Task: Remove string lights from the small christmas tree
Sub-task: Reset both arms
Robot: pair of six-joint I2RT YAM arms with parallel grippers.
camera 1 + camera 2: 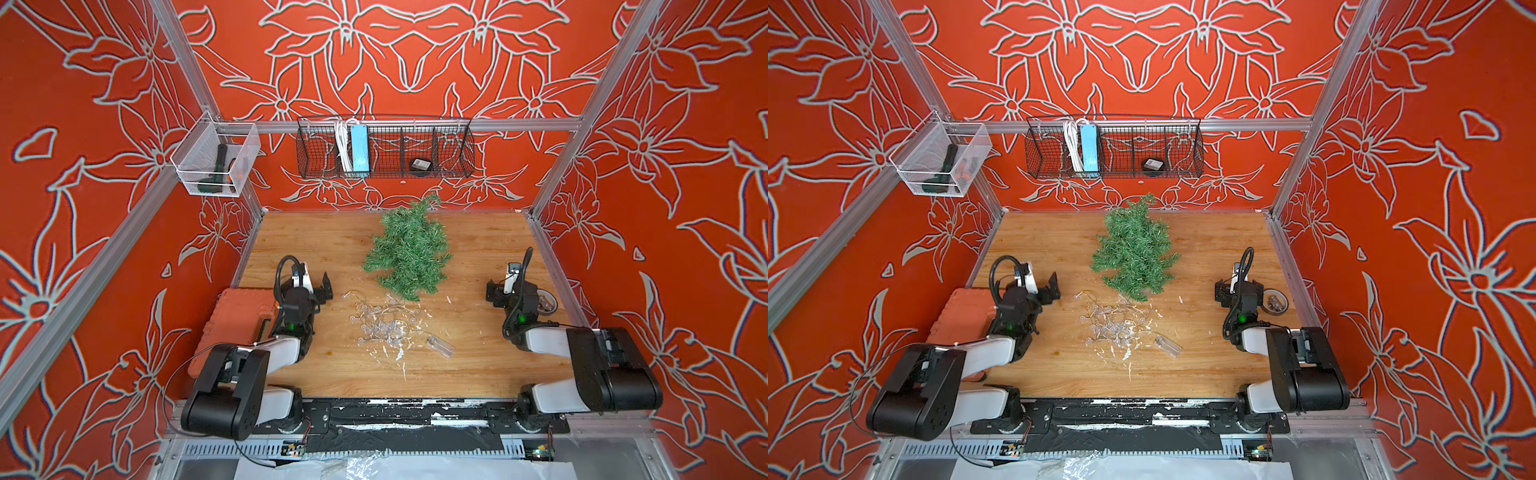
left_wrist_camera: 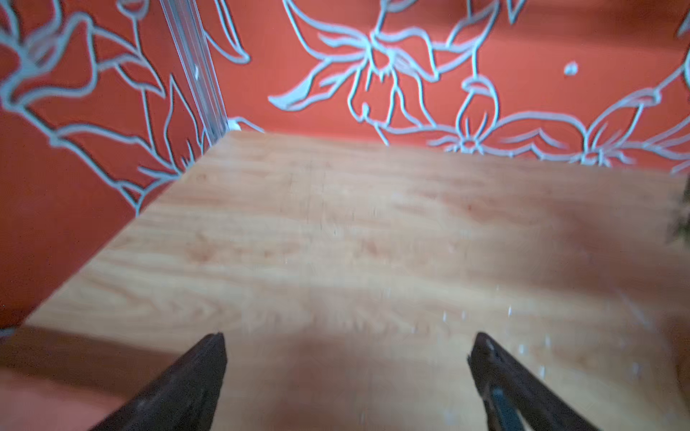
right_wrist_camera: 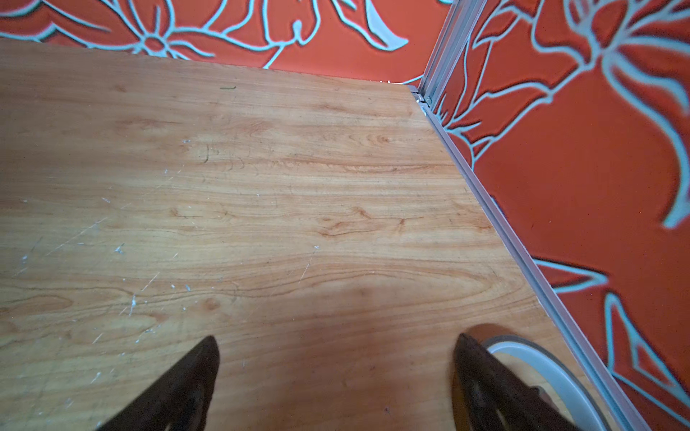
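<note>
Orange walls with pale flower outlines box in a wooden table, and both arms sit pulled back to their own sides of it. We see the left gripper with its jaws spread wide and nothing between them, just bare wood underneath, though that wrist view is pretty blurry. Same story for the right gripper: jaws wide apart, holding nothing, over bare wood, with one finger just beside a grey roll of tape by the side rail; we can't tell if it's touching. The small christmas tree lies on its side in the middle of the table, pointed top toward the back wall. The string lights are off it, heaped in a loose tangle on the wood just in front of the tree's base, between the two arms, and the clear battery box sits at the near edge of the heap. An orange case lies partly under the left arm. As for writing, the wire basket on the back rail holds a light blue box and a dark round thing with a label, but it's too small for us to read.
</note>
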